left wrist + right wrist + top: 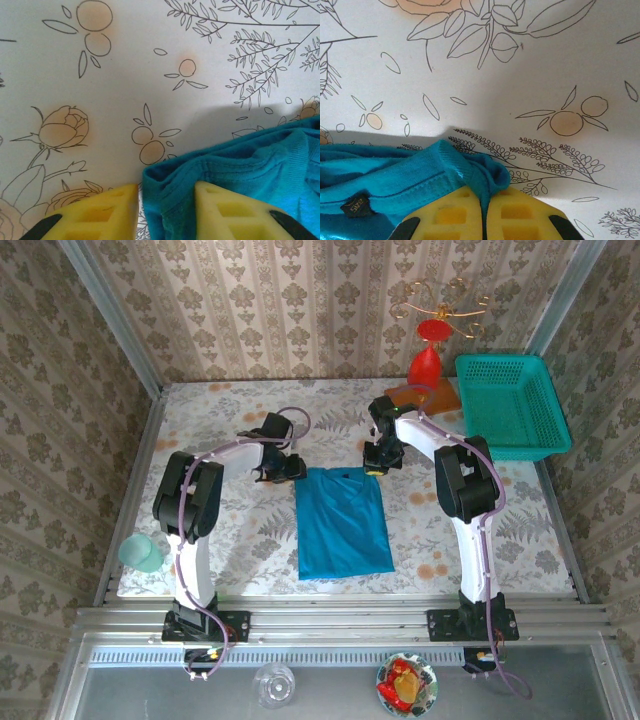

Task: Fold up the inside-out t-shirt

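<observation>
One t-shirt (380, 175) corner, pinched in right claw (484, 194)

The left arm (190, 510) and the right arm (465, 490) match: white tubular links joined by chunky black joint housings, each rising from a black base bracket (205, 625). A thin pale-lilac cable (240, 445) loops loosely along each arm. The left jaws carry bright yellow moulded plastic pads (100, 215) with recessed rectangular pockets and black mounts behind; the right jaws carry identical yellow pads (450, 215).
</observation>
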